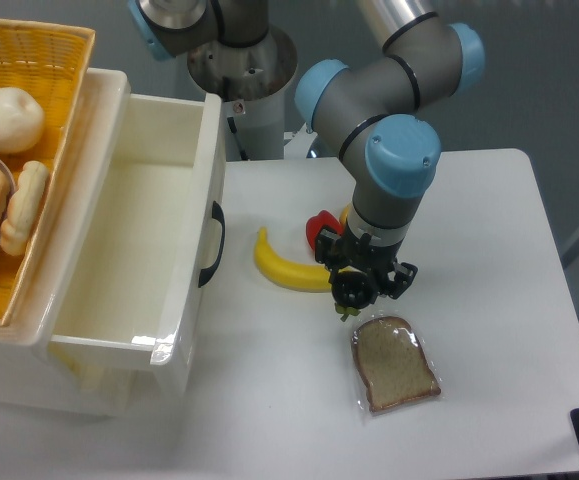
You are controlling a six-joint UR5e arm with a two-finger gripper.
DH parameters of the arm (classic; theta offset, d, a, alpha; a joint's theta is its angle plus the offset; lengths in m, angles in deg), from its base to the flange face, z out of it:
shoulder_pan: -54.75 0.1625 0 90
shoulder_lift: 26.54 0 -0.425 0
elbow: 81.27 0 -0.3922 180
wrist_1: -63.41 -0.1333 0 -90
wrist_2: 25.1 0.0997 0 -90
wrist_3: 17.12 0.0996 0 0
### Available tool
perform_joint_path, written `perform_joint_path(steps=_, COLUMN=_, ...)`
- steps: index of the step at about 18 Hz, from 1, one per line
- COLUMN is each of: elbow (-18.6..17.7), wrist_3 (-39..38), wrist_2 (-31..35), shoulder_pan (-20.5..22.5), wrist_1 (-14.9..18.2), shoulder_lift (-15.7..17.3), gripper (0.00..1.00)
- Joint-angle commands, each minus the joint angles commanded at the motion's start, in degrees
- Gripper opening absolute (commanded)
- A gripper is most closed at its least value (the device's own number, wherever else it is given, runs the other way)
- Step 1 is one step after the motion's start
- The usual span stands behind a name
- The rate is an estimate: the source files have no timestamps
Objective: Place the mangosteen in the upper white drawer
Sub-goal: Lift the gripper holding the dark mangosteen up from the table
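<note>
Bagged bread slice (397, 363) lies nearest on the tabletop (489, 230); just above it the tool (354, 290) is clamped on the mangosteen (350, 291). Lift straight (banana (287, 270) close by), then carry left over the upper white drawer (134, 240).

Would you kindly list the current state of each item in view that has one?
pincer: shut on the mangosteen, above the table.
mangosteen: gripped, dark, green leaves showing below.
upper white drawer: pulled open, nothing visible inside.
banana: lying on the table, untouched.
bread slice: flat on the table, in a clear wrapper.
red pepper: partly hidden behind the arm.
wicker basket: holding food, on top of the drawer unit.
</note>
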Motion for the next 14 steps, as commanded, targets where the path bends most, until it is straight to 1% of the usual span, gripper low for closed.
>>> perform_joint_path(steps=1, elbow=-0.61, wrist_3=0.0, wrist_2=-0.09, shoulder_pan=-0.26, wrist_1=-0.09, shoulder_lift=0.09, gripper=0.44)
perform_joint_path(steps=3, elbow=0.17, wrist_3=-0.61, wrist_2=-0.09, shoulder_pan=0.09, wrist_1=0.0, shoulder_lift=0.79, gripper=0.44)
perform_joint_path(steps=5, elbow=0.18, wrist_3=-2.01, wrist_2=-0.17, shoulder_pan=0.09, wrist_1=0.09, shoulder_lift=1.05, gripper=0.44)
perform_joint_path(steps=6, elbow=0.18, wrist_3=-2.89, wrist_2=-0.26, shoulder_pan=0.35, wrist_1=0.26, shoulder_lift=1.84, gripper=0.44)
perform_joint_path(steps=10, elbow=0.26, wrist_3=-6.49, wrist_2=-2.36, shoulder_pan=1.58, wrist_1=3.51, shoulder_lift=5.35, gripper=0.44)
perform_joint_path(steps=12, elbow=0.35, wrist_3=-10.26, wrist_2=-4.99, shoulder_pan=2.11, wrist_1=5.18, shoulder_lift=7.64, gripper=0.44)
perform_joint_path(steps=14, elbow=0.44, wrist_3=-14.31, wrist_2=-7.55, shoulder_pan=2.02, wrist_1=5.45, shoulder_lift=9.57, gripper=0.44)
